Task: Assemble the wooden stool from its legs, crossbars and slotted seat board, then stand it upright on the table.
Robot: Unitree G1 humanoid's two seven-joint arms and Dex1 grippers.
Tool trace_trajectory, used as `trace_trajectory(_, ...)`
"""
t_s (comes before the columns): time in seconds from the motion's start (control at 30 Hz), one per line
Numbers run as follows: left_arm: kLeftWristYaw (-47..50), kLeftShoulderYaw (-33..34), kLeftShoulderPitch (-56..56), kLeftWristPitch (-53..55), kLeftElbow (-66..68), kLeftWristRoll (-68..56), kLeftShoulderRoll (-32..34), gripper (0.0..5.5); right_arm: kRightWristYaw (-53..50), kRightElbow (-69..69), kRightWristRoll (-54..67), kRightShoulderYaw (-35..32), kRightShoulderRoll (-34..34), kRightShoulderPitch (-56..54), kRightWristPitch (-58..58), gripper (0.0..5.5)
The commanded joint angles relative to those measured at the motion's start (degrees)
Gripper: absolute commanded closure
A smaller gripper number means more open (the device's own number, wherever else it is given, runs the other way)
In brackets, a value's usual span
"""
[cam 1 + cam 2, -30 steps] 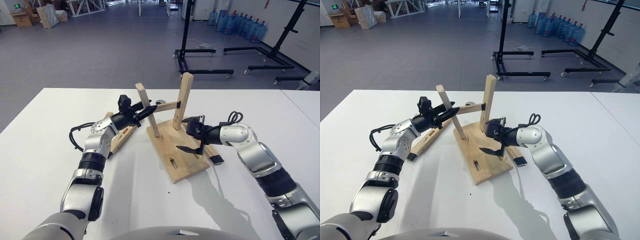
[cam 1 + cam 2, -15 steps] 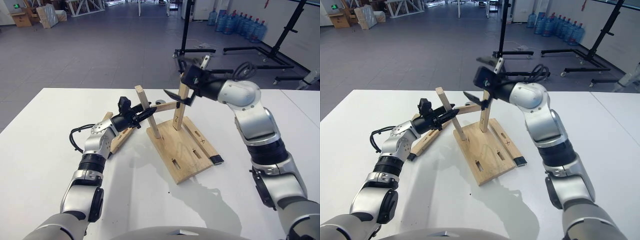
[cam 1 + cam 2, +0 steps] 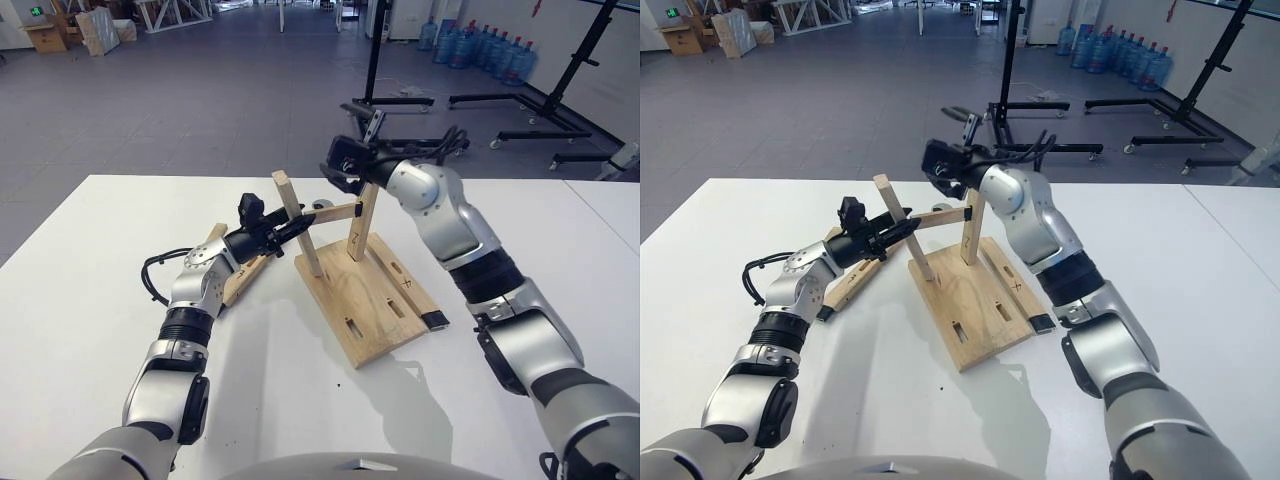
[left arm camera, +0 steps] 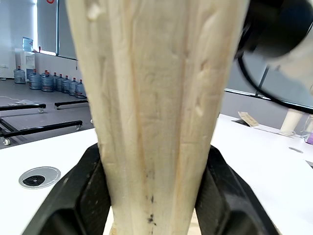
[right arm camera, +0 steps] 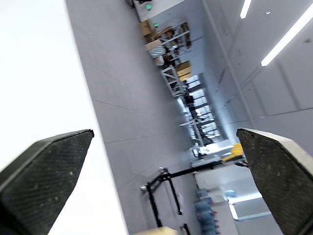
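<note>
The slotted seat board (image 3: 372, 305) lies flat on the white table (image 3: 90, 300). Two legs stand in it, joined by a crossbar (image 3: 336, 211). The left leg (image 3: 299, 225) leans, and my left gripper (image 3: 291, 227) is shut on it; in the left wrist view the leg (image 4: 152, 122) fills the gap between the black fingers (image 4: 80, 196). The right leg (image 3: 360, 226) stands nearly upright. My right gripper (image 3: 337, 172) hovers at that leg's top, covering its end. It is open, its pads (image 5: 46, 169) spread wide with nothing between them.
Spare wooden pieces (image 3: 240, 272) lie on the table to the left of the board, under my left forearm. The black end of another spare piece sits at the board's right corner. A round metal grommet (image 3: 320, 204) is set in the table behind the legs.
My right arm has swung up from beside the board's right edge to the top of the right leg. The left gripper and its leg have stayed put.
</note>
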Motion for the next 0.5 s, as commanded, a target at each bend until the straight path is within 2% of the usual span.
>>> trace_trajectory(0.03, 0.5, -1.3, 1.0, 1.1, -0.2, 1.4, -0.9, 3.42, -0.4, 8.6, -2.0, 4.7, 1.7, 6.7, -3.8, 0.1)
trace_trajectory(0.13, 0.7, -1.7, 1.6, 1.1, -0.6, 1.6, -1.3, 3.42, -0.5, 10.0, -2.5, 6.1, 1.2, 11.6, -5.9, 0.1)
trace_trajectory(0.2, 0.8, -1.8, 2.0, 1.2, -1.0, 1.6, -1.3, 3.42, -0.4, 8.3, 0.0, 3.6, 1.7, 11.6, -5.3, 0.1)
trace_trajectory(0.4, 0.8, -2.0, 2.3, 1.6, -1.3, 1.6, -1.1, 3.42, 0.1, -0.3, 7.0, -8.4, 0.8, 0.0, 1.8, 0.1)
trace_trajectory(0.5, 0.9, -2.0, 2.2, 1.9, -1.6, 1.3, -1.2, 3.42, -0.1, -1.4, 4.4, -8.9, -1.3, -4.6, 1.4, 0.1)
